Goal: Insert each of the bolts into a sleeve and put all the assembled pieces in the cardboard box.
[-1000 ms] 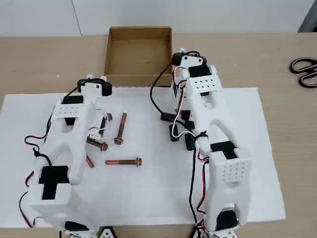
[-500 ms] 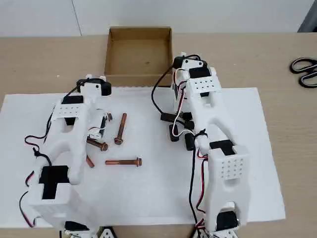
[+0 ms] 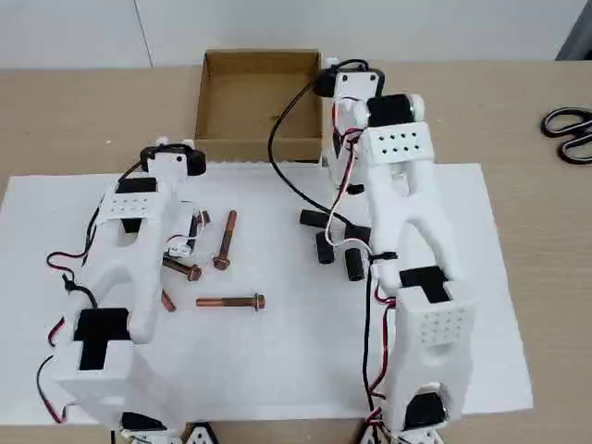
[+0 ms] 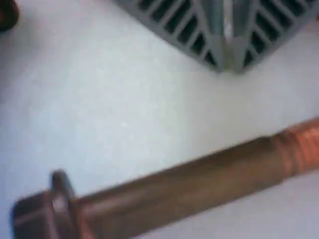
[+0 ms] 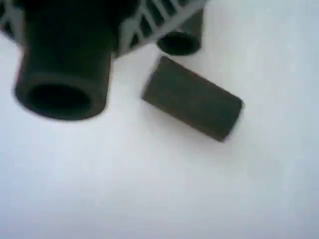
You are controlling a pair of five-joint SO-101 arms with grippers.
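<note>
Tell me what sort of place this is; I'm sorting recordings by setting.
Probably a lab or workshop bench set up for robot practice: a wooden table under a white sheet, loose bolts and black sleeves laid out on it, and scissors at the edge.

Loose bolts (image 3: 230, 302), sleeves (image 3: 324, 248) (black) on white sheet (image 3: 296, 361)

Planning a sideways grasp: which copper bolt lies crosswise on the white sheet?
The long copper-coloured bolt lying alone nearest the white sheet's front edge; the others run lengthwise or slanted.
</note>
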